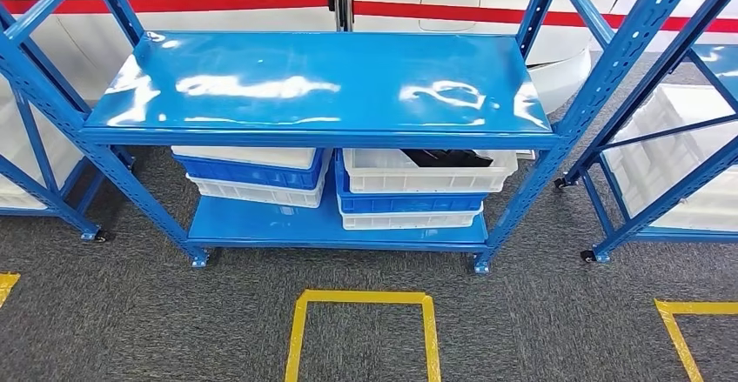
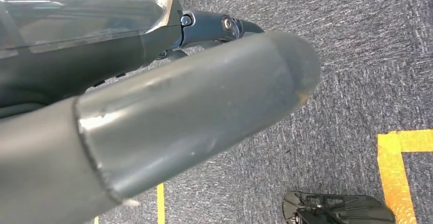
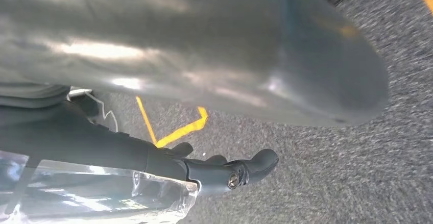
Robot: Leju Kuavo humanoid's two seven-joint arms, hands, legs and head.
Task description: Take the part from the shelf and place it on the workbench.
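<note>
A dark part (image 1: 446, 157) lies in the top white bin (image 1: 383, 177) on the right of the blue shelf's lower level (image 1: 261, 225). The shelf's glossy top board (image 1: 322, 77) is bare. In the left wrist view my left hand (image 2: 194, 106) hangs over grey carpet, its thick thumb and dark fingers (image 2: 224, 25) apart and holding nothing. My right hand (image 3: 204, 55) hangs the same way in the right wrist view, with its fingers (image 3: 245, 170) stretched out and nothing in them.
A second stack of white and blue bins (image 1: 252, 173) sits on the left of the lower level. More blue racks stand at the left (image 1: 35, 138) and right (image 1: 670, 138). A yellow taped square (image 1: 361, 330) marks the carpet before the shelf.
</note>
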